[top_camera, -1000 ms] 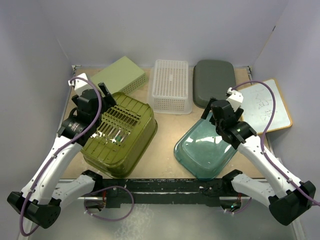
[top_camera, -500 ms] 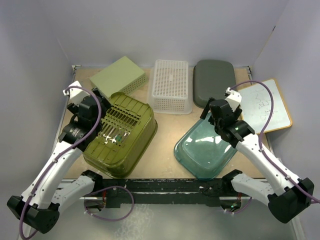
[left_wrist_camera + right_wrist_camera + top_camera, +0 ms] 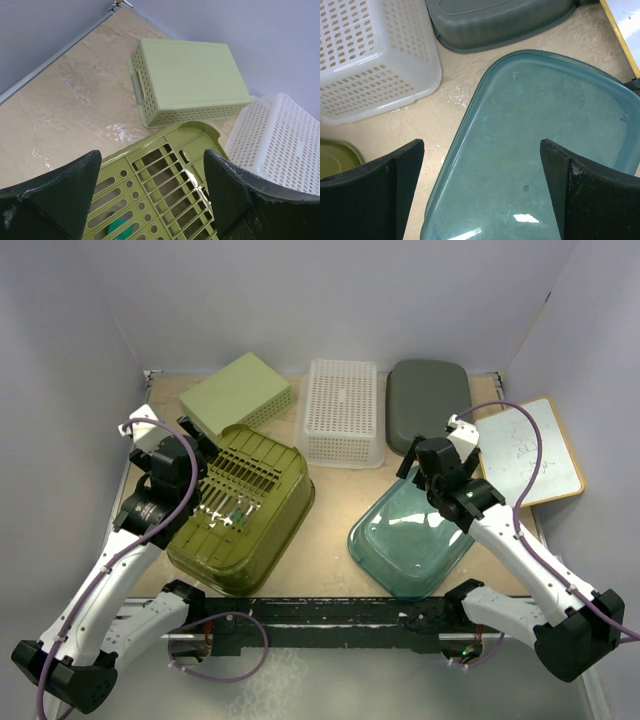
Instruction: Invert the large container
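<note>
The large olive-green container (image 3: 240, 508) lies bottom up on the left of the table, its slotted base facing up; it also shows in the left wrist view (image 3: 165, 190). My left gripper (image 3: 197, 447) is open and empty above its far left edge, seen between the fingers (image 3: 152, 167). A teal translucent container (image 3: 415, 535) lies bottom up on the right. My right gripper (image 3: 418, 468) is open and empty just above its far end (image 3: 545, 150), with the jaws spread wide (image 3: 482, 155).
A small light-green basket (image 3: 238, 392), a white perforated basket (image 3: 343, 412) and a dark grey container (image 3: 428, 405) lie bottom up along the back. A whiteboard (image 3: 525, 455) lies at the right edge. Something green (image 3: 120, 231) shows through the olive base.
My left gripper has moved slightly to the left, still above the olive container's far left edge. My right gripper has stayed over the teal container. The containers have not moved.
</note>
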Robot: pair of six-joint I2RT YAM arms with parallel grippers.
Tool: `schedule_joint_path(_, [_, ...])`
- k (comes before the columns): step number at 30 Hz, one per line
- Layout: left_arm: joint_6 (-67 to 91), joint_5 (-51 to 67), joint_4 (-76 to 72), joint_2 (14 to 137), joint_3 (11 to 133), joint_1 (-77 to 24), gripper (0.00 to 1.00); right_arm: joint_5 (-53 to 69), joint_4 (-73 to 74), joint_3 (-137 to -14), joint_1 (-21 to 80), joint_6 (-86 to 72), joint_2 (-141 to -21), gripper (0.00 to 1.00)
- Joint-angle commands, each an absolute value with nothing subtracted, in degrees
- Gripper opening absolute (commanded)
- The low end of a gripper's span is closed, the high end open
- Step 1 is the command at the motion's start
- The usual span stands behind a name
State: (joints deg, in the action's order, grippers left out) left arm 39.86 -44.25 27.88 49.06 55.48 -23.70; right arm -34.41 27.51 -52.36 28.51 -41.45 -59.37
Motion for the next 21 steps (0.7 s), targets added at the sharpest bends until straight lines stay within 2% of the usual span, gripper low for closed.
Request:
schedule_joint_path(1, [39.46, -44.96, 25.48, 48.51, 55.6, -23.85, 0.8, -34.72, 26.65, -52.3, 28.65, -42.54, -58.93, 1.0])
schedule_joint_path(21, [39.68, -45.26, 26.62, 48.38, 55.06, -23.88, 0.8, -33.93, 26.38, -52.29, 28.65, -42.55, -59.0, 1.0])
